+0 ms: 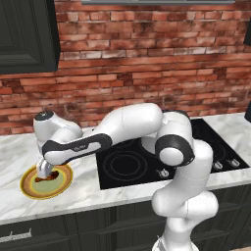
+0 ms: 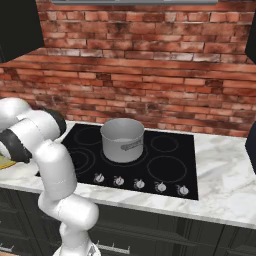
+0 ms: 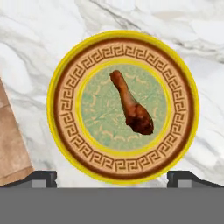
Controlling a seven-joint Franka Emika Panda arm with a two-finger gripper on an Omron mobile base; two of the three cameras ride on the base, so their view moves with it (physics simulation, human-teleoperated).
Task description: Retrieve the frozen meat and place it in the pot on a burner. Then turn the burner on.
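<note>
The frozen meat, a small reddish-brown drumstick, lies in the middle of a round yellow-rimmed green plate on the marble counter. My gripper hangs straight above the plate, open, its two dark fingertips spread wide with nothing between them. From the left base view the gripper is low over the plate at the counter's left end. The silver-grey pot stands on a rear-middle burner of the black stovetop, well to the right of the plate.
A row of burner knobs lines the stovetop's front edge. A brick wall runs behind the counter, with a dark cabinet overhead at the left. A brown surface shows at the hand view's left edge.
</note>
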